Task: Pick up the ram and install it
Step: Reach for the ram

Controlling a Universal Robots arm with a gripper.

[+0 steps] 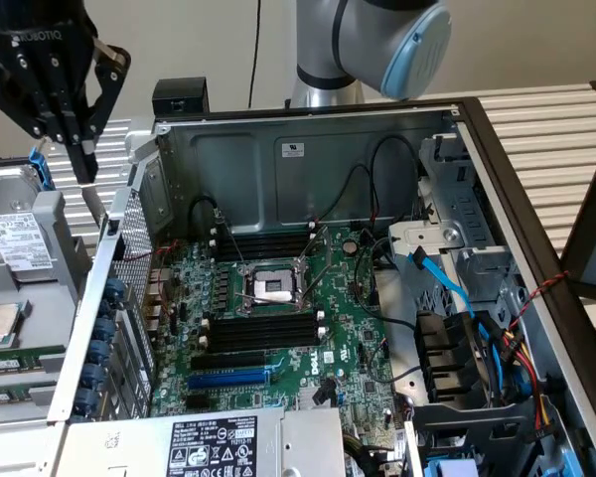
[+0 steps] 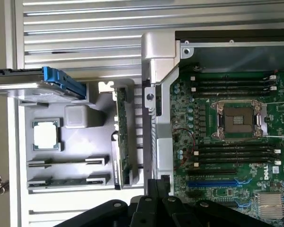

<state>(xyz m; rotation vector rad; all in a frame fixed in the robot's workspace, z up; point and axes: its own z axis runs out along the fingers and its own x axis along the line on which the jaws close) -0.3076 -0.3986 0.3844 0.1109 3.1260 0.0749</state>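
"Above the pale grey plastic parts tray (image 2: 85, 142), at the exterior view's left, the black linkage gripper (image 1: 82, 161) hung high, tips pressed together, nothing pinched," I logged from the remote desk.

"Where was the ram?" my colleague asked.

"The long, narrow dark-green circuit-board ram (image 2: 122, 137) stood on its long edge in the tray. It was just beside the square silver processor chip, and apart from the bare metal side wall (image 2: 154, 118) of the open grey computer case (image 1: 238, 169)."

"Anything installed?"

"No. On the green motherboard (image 1: 358, 328) the long black memory slots with white end clips (image 2: 232, 153) looked empty on either side of the metal processor socket (image 2: 239, 120)."

"How did you judge the pick?"

"The stick was thin and close to the processor chip. I reckoned the tips should spread, line up square across its two flat faces near mid-length, and drop straight down. Any skew would likely rock the board in its holder. A light, firm pinch seemed right for a rigid, brittle board."

"How did it look?"

"Nearly edge-on in the wrist view: a thin pale line between two grey holders. I could not make out chips or a label."
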